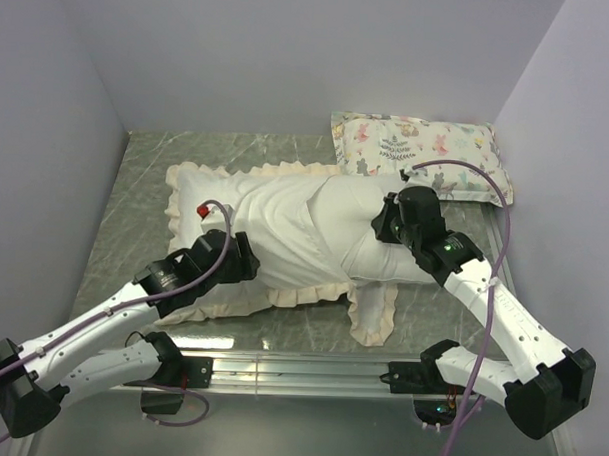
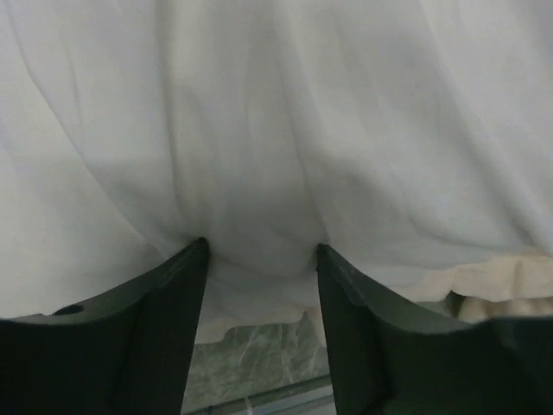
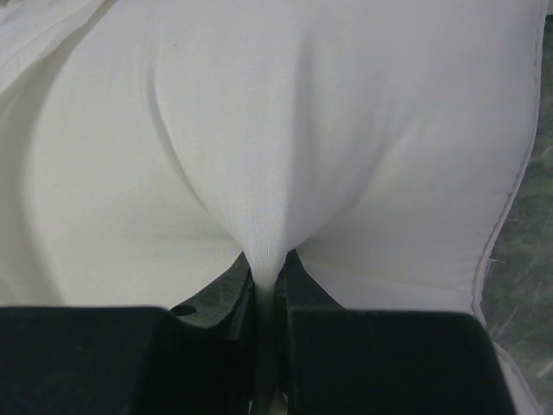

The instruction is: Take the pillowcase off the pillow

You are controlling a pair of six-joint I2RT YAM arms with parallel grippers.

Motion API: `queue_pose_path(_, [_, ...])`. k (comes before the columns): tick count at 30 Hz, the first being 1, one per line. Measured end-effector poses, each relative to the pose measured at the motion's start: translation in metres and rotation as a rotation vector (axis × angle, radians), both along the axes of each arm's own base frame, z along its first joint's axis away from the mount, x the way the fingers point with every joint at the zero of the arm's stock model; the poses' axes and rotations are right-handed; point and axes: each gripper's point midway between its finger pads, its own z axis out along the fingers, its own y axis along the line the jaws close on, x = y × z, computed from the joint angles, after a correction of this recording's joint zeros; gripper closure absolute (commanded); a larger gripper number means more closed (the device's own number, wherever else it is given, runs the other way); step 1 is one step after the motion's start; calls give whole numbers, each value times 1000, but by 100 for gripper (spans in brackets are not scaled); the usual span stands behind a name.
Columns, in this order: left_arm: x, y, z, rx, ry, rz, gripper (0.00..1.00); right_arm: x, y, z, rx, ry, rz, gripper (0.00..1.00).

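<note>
We found the right gripper [image 3: 266, 261] clamped on the pillow [image 3: 259, 130]. The left gripper [image 2: 259, 249] gaped against the pillowcase [image 2: 276, 104], tips hidden from above.

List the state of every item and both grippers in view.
pillowcase: right side out, white face showing, partly pulled off the pillow.
pillow: right end exposed, the rest inside the pillowcase.
left gripper: jaws apart, against pillowcase fabric.
right gripper: jaws shut on a pinched fold of the pillow.
animal-print pillow: lying flat at the back right, untouched.
</note>
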Motion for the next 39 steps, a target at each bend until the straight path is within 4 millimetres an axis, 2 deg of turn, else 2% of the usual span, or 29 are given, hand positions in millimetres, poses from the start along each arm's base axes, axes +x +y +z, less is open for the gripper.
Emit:
queue_pose_path(2, [1, 3, -5, -1, 11, 34, 70, 0, 0, -1, -3, 2, -1, 100])
queue_pose_path(3, [3, 4, -5, 0, 11, 53, 90, 0, 0, -1, -5, 1, -3, 100])
queue_pose_path(5, [6, 9, -6, 5, 5, 91, 100, 1, -1, -1, -9, 1, -6, 100])
queue_pose_path(8, [7, 17, -3, 27, -2, 138, 99, 1, -1, 0, -13, -2, -4, 100])
queue_pose_path(11, [8, 34, 7, 51, -17, 210, 99, 2, -3, 0, -12, -2, -5, 100])
queue_pose_path(14, [13, 59, 25, 44, -55, 315, 100, 5, -10, 1, 8, 6, -18, 100])
queue_pose_path(17, [22, 93, 45, -11, -108, 437, 99, 7, -19, 5, 34, 17, -31, 100])
queue_pose_path(20, [27, 115, 60, -51, -137, 493, 99, 4, -16, 13, 74, 20, -8, 100])
queue_pose_path(24, [33, 119, 71, -42, -137, 458, 100, -1, -8, 22, 112, 13, 41, 100])
queue_pose_path(29, [44, 109, 56, 16, -82, 382, 99, -8, -4, 22, 77, 4, 58, 100])
queue_pose_path(30, [46, 107, 54, 20, -76, 365, 95, -10, -2, 21, 60, 2, 61, 100])
queue_pose_path(32, [50, 100, 50, 26, -65, 323, 77, -12, 2, 19, 37, 1, 70, 100])
queue_pose_path(33, [51, 96, 49, 21, -60, 301, 52, -13, 4, 18, 25, 1, 73, 100])
queue_pose_path(34, [52, 90, 49, 22, -60, 265, 42, -13, 5, 17, 17, 1, 74, 100])
queue_pose_path(36, [49, 77, 51, 10, -66, 205, 28, -13, 5, 14, 1, 6, 69, 100])
queue_pose_path(39, [39, 49, 62, -16, -89, 86, 25, -9, 5, 11, -19, 14, 58, 100])
